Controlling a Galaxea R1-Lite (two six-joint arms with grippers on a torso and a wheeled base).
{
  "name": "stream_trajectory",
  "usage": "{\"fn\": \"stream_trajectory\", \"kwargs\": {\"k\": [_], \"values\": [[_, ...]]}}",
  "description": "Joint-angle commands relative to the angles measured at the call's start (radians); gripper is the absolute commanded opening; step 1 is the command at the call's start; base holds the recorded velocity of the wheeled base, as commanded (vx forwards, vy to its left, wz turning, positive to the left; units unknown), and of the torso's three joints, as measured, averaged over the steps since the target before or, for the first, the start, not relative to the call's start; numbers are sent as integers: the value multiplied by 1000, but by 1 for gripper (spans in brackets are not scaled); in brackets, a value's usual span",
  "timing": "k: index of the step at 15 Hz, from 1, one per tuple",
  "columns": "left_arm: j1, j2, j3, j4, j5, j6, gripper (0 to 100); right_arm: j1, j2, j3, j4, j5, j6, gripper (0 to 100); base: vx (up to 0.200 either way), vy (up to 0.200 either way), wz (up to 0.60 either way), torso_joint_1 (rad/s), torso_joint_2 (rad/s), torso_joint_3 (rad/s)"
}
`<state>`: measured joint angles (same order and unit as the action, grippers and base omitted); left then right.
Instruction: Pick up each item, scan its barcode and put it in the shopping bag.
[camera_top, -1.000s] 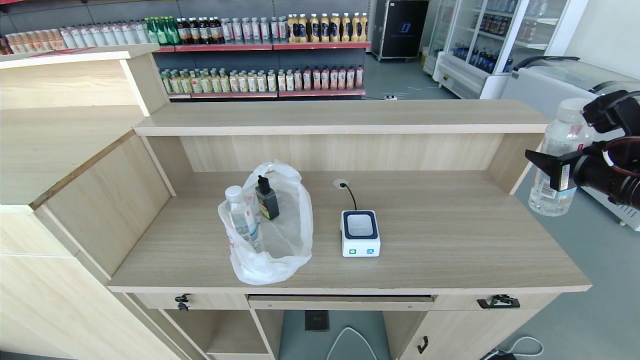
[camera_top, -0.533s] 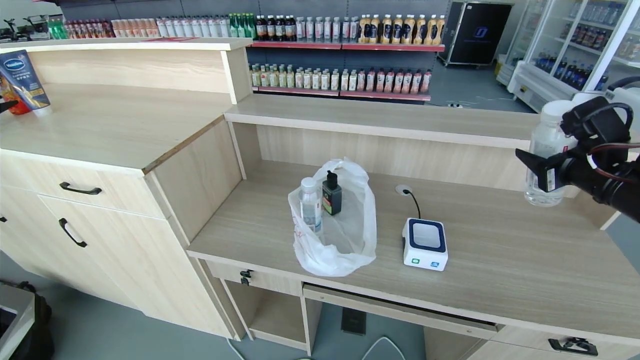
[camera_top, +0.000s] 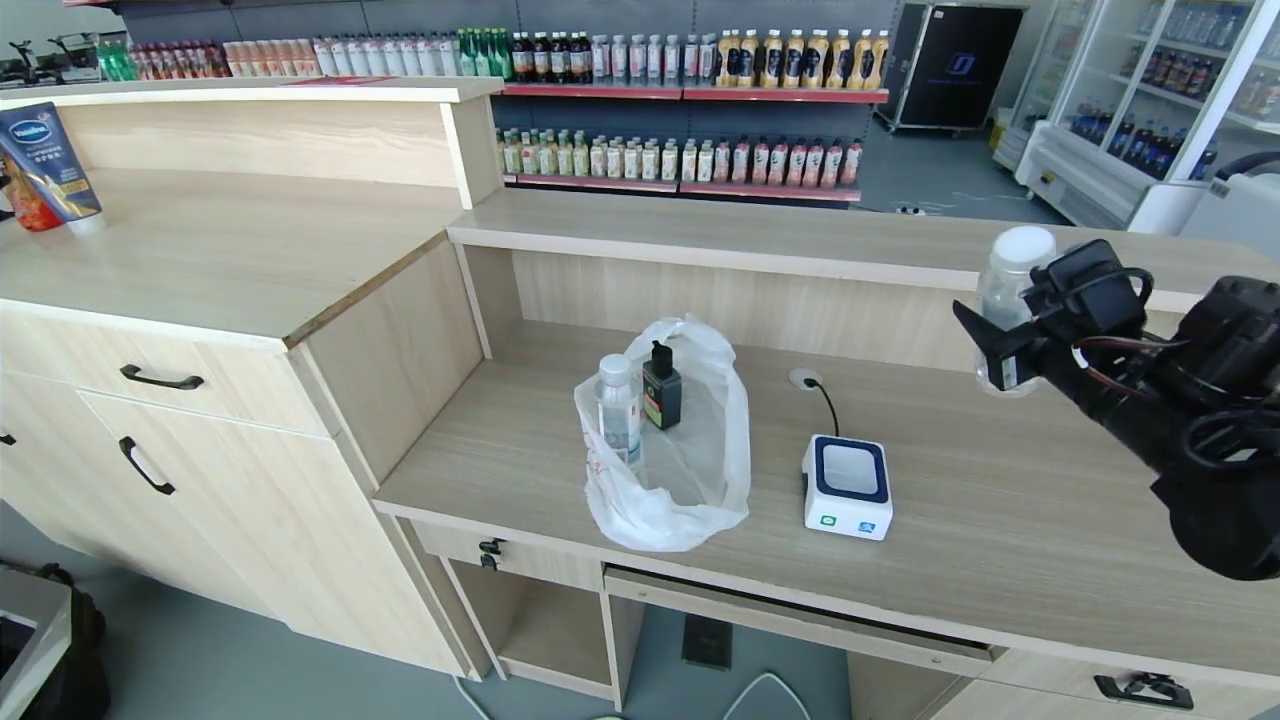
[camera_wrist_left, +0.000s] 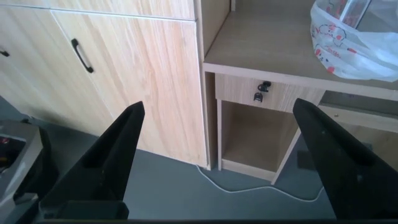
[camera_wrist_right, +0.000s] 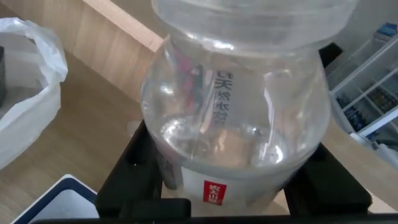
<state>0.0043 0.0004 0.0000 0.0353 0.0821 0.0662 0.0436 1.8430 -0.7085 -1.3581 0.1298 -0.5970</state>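
Note:
My right gripper (camera_top: 1003, 352) is shut on a clear water bottle (camera_top: 1008, 285) with a white cap, held upright above the right part of the counter, to the right of the white scanner (camera_top: 848, 487). Up close, the bottle (camera_wrist_right: 236, 112) sits between the black fingers of the right gripper (camera_wrist_right: 230, 186). The white shopping bag (camera_top: 665, 480) stands open left of the scanner, holding a small water bottle (camera_top: 620, 410) and a dark pump bottle (camera_top: 663, 385). My left gripper (camera_wrist_left: 214, 162) hangs open and holds nothing, high in front of the cabinet, with the bag (camera_wrist_left: 354, 37) beyond it.
A blue tube (camera_top: 40, 160) stands on the raised counter (camera_top: 220, 250) at the far left. A cable (camera_top: 825, 400) runs from the scanner to a hole in the desk (camera_top: 1000, 500). Drawers and cabinet doors (camera_wrist_left: 124, 81) lie below. Shelves of drinks line the back wall.
The head camera swung left at first, shifting the whole picture. Since then my right gripper has carried the clear bottle leftward, over the counter toward the scanner.

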Motion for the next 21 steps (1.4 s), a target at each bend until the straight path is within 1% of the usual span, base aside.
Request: {"fn": "stream_trajectory", "kwargs": {"k": [1, 2, 4, 8, 12, 14, 21], "values": [[0, 0, 0, 0, 1, 0, 100, 25, 104, 4, -67, 24, -29, 0, 0, 0, 0, 0, 0, 0], [0, 0, 0, 0, 1, 0, 100, 33, 137, 7, -125, 63, -33, 0, 0, 0, 0, 0, 0, 0], [0, 0, 0, 0, 1, 0, 100, 42, 171, 21, -180, 125, -63, 0, 0, 0, 0, 0, 0, 0], [0, 0, 0, 0, 1, 0, 100, 53, 225, 0, -187, 159, -84, 0, 0, 0, 0, 0, 0, 0], [0, 0, 0, 0, 1, 0, 100, 56, 283, -49, -187, 228, -104, 0, 0, 0, 0, 0, 0, 0], [0, 0, 0, 0, 1, 0, 100, 56, 309, -81, -185, 263, -139, 0, 0, 0, 0, 0, 0, 0], [0, 0, 0, 0, 1, 0, 100, 88, 387, -170, -188, 268, -156, 0, 0, 0, 0, 0, 0, 0]]}}
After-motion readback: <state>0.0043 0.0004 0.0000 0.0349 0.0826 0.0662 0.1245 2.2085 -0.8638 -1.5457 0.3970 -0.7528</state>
